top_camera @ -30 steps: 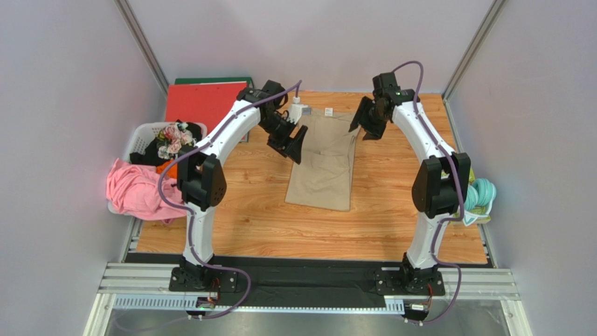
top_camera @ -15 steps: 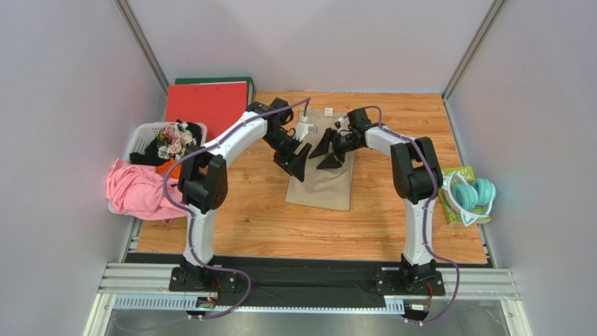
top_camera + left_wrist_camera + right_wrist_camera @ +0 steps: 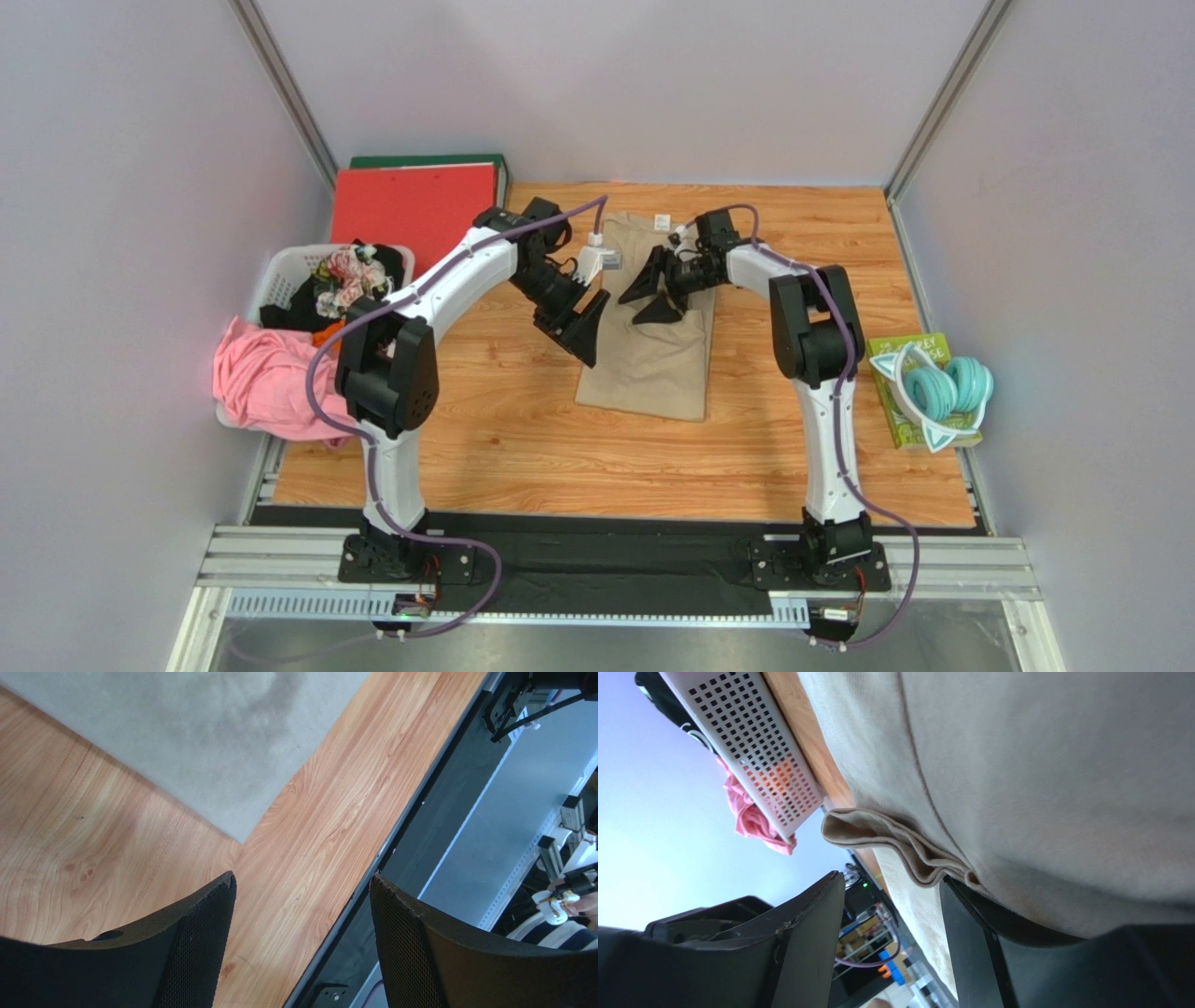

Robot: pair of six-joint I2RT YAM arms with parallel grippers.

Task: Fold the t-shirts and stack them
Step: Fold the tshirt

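Mid-fold, by the look of it. Plain tan-beige short-sleeved cloth t-shirt [image 3: 648, 367]: flat on the pale wooden tabletop [image 3: 477, 434], near the middle and toward the far edge. Narrowed into one long strip running near to far, small white label [image 3: 658, 223] at the far end. Judging from that shape: sleeves and sides already turned in, lengthwise folds done, crosswise folds not yet made.

Left gripper [image 3: 578, 317]: black jaws wide apart, holding nothing, hanging well above the strip's left edge. In its wrist view, bare wood and the table's dark near edge in the gap, with one corner of the cloth beyond the tips.

Right gripper [image 3: 654, 290]: low over the far half of the strip, jaws partly apart and clamped on nothing. In its wrist view, a rolled edge of the tan cloth right at the tips, one jaw seemingly tucked beneath it. Contact or not: cannot tell.

No finished stack anywhere in view. White perforated plastic laundry basket [image 3: 281, 270] at the table's left edge, holding dark and flowered fabrics, with a pink garment [image 3: 267, 378] draped over its near rim. Tees or not: cannot tell. Probably more folding left there, then stacking.

Off to the sides, not part of the job: flat red folder [image 3: 414, 207] at the far left corner, teal cat-ear headphones [image 3: 943, 389] on the right.

Next, likely: pinch the far end and bring it over toward the near end.
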